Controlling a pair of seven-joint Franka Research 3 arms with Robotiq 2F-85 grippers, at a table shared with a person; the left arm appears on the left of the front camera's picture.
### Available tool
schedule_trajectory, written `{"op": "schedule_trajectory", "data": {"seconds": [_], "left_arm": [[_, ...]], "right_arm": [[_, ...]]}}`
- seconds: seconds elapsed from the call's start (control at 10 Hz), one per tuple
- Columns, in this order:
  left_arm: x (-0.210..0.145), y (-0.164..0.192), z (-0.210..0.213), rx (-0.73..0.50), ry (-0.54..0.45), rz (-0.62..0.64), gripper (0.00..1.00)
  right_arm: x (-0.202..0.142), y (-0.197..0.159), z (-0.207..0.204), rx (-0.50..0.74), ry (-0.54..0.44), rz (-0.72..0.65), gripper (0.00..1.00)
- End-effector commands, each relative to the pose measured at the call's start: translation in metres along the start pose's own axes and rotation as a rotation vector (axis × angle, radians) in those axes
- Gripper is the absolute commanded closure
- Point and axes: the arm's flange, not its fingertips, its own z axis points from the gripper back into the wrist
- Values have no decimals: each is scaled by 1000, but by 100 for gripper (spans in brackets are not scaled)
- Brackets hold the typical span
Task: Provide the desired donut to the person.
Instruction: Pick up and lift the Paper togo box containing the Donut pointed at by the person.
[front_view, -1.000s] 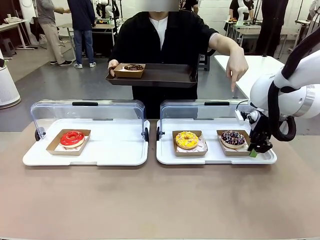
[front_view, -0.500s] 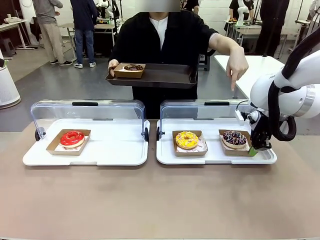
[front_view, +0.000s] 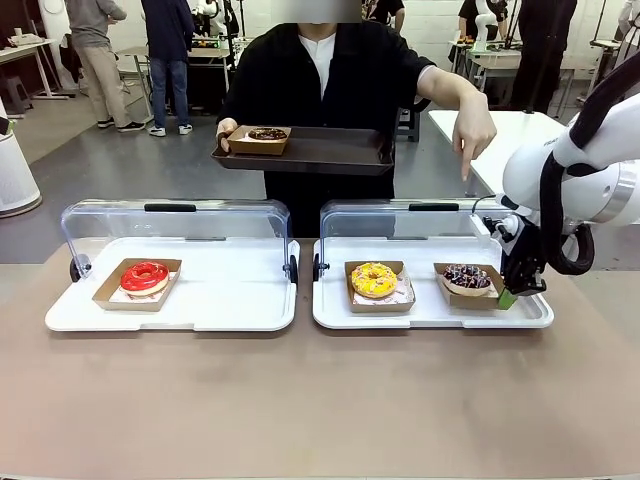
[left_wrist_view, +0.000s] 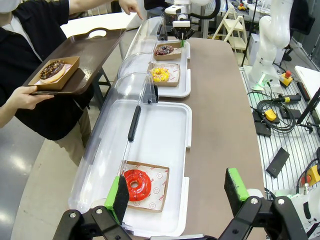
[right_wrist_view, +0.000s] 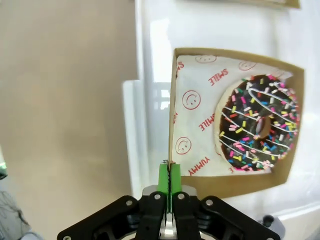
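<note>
Front view: I count four donuts, each in its own cardboard carton. Two white trays lie side by side on the table (front_view: 320, 400), each with one clear lid swung up at the back. The left white tray (front_view: 170, 322) carries one red donut (front_view: 145, 276). The right white tray (front_view: 430, 320) carries two, a yellow donut (front_view: 374, 280) and a sprinkled donut (front_view: 467, 277). The fourth, a chocolate donut (front_view: 267, 134), rides on the brown tray (front_view: 320, 152) that the person (front_view: 330, 70) holds up in one hand (front_view: 226, 130). The person's pointing hand (front_view: 473, 125) aims one finger down above the right end of the right white tray. My right gripper (front_view: 508, 296) is clamped on the near right edge of the sprinkled donut's carton (front_view: 490, 300). I cannot tell whether the carton has left the tray.

Left wrist view: my left gripper (left_wrist_view: 177, 192) is spread wide with nothing between its two green pads. It hangs high, beyond the near end of the tray with the red donut. Farther along the table I see the yellow and sprinkled donuts, with the right arm behind them.

Right wrist view: the two green pads are pressed together on the carton's thin side wall. The sprinkled donut lies in that carton on smiley-printed paper, off to the pads' right, over the white tray.
</note>
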Motion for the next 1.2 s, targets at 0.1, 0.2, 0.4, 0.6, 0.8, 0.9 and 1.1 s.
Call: {"op": "schedule_trajectory", "data": {"seconds": [0.1, 0.2, 0.4, 0.6, 0.8, 0.9, 1.1], "left_arm": [[0, -1, 0, 1, -4, -3, 0], [0, -1, 0, 1, -4, -3, 0], [0, -1, 0, 1, -4, -3, 0], [0, -1, 0, 1, -4, -3, 0], [0, -1, 0, 1, -4, -3, 0], [0, -1, 0, 1, -4, -3, 0], [0, -1, 0, 1, -4, -3, 0]], "right_arm": [[28, 50, 59, 29, 63, 44, 100], [37, 69, 79, 38, 84, 28, 100], [59, 113, 119, 9, 125, 68, 100], [82, 152, 166, -46, 142, 100, 100], [105, 188, 221, -139, 132, 131, 100], [114, 197, 242, -165, 136, 130, 100], [126, 200, 283, -211, 134, 96, 100]]}}
